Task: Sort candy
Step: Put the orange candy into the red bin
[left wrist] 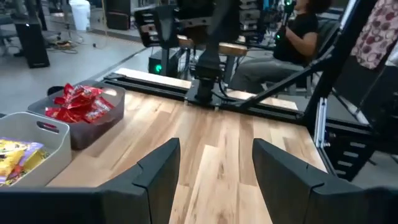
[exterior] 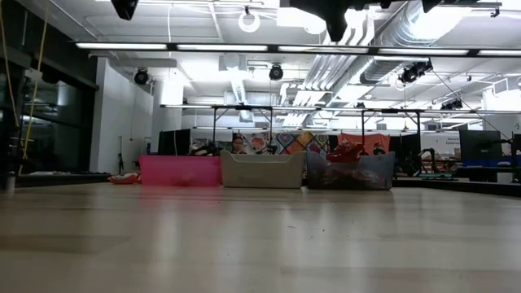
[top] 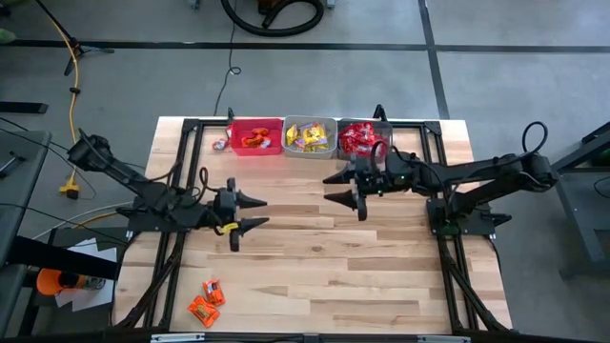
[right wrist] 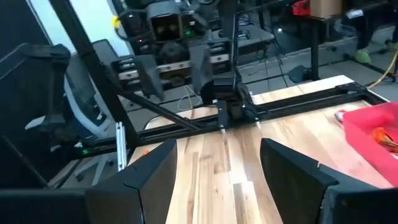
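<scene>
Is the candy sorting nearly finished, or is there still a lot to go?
Mostly done, it seems: the red bin, grey bin and dark bin each hold candy. Nothing is in hand: the left claw and right claw hang open and empty over the table. Left: two orange candies at the near-left corner and one candy beside the red bin.

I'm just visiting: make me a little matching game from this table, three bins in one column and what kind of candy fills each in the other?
Column one:
1. red bin
2. light grey bin
3. dark bin

Column two:
A. red packets
B. orange packets
C. yellow packets

Pairs: 1-B, 2-C, 3-A. A few orange candies lie loose near the table's front edge, unsorted.
</scene>
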You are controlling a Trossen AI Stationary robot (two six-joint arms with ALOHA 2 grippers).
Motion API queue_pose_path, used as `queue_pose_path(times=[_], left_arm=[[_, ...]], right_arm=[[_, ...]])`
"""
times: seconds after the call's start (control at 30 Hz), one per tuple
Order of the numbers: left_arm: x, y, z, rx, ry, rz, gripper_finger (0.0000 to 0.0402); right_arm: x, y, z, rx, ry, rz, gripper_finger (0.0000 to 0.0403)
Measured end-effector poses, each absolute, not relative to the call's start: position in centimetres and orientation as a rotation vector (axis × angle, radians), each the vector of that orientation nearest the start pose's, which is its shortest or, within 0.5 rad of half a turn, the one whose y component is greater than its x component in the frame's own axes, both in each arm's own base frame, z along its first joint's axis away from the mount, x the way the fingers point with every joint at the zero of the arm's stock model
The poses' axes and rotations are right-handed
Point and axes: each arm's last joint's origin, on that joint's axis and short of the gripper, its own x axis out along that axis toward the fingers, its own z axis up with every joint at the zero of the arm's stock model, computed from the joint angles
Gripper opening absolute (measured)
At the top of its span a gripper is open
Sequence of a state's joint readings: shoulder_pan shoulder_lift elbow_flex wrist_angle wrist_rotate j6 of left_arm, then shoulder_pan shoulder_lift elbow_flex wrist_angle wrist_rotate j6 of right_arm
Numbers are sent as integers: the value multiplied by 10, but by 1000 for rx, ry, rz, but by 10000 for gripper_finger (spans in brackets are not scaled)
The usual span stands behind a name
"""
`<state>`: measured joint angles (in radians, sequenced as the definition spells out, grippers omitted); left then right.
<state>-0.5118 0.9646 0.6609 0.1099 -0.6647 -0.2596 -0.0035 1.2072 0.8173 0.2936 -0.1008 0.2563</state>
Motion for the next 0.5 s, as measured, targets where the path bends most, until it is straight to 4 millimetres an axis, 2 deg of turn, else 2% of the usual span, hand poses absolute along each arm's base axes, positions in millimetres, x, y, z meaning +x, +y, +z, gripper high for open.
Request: queue_pose_path(times=[0.13,0.23,0.37,0.5], left_arm=[[192,-84,289,-161,133,181,186],[190,-84,295,-182,160,100,186],[186,-93,304,-192,443,-23,186],[184,-116,296,-247,825,-144,186]], right_arm=[[272,4,303,246,109,70,224],[272,4,303,255,108,59,224],[272,4,303,255,108,57,224],[272,3,302,255,117,42,224]])
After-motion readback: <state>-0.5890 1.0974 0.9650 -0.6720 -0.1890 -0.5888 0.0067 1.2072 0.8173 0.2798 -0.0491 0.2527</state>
